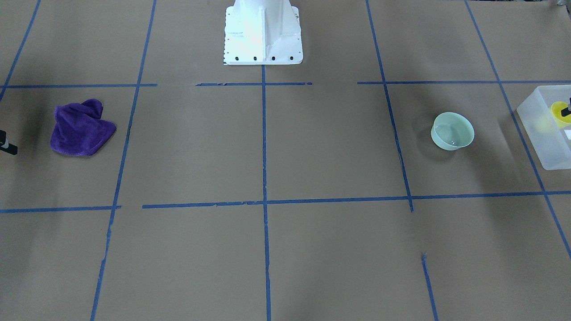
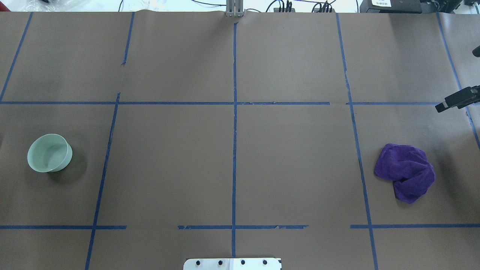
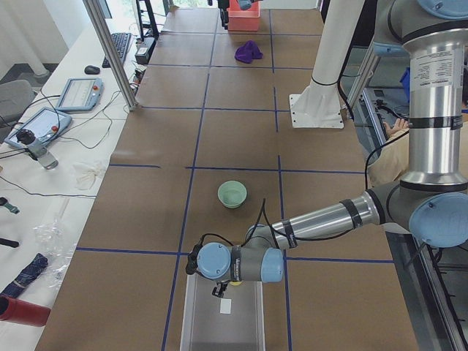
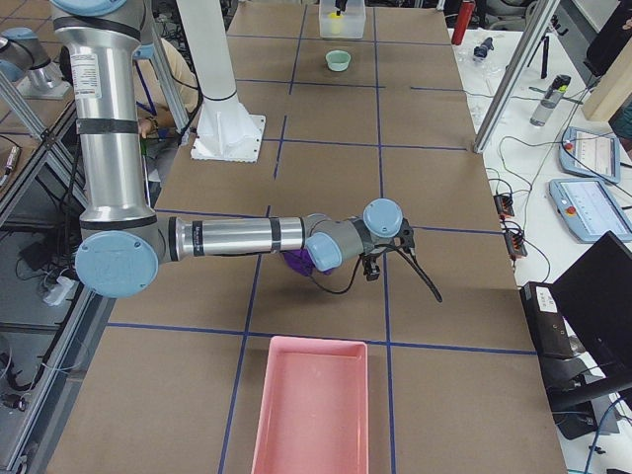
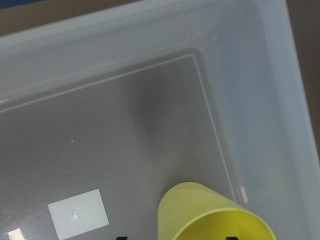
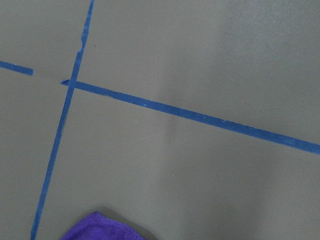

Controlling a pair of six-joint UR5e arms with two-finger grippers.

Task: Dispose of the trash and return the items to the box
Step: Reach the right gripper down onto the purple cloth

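The yellow cup (image 5: 210, 220) stands inside the frosted white box (image 5: 150, 30), close to one short wall and beside the white label (image 5: 77, 213). My left gripper (image 5: 176, 238) is over the box, open. One fingertip (image 5: 122, 238) is outside the cup and the other is inside its mouth, neither pressing the wall. In the front-facing view the cup (image 1: 558, 111) and the left gripper (image 1: 567, 110) show in the box (image 1: 542, 138) at the right edge. My right gripper (image 2: 440, 107) hovers beyond the purple cloth (image 2: 407, 172). Its fingers are spread apart, so it is open.
A pale green bowl (image 1: 453, 131) sits empty beside the box. A pink tray (image 4: 311, 415) lies at the table's right end, past the cloth. The white robot base (image 1: 263, 35) stands at mid table edge. Blue tape lines grid the brown paper.
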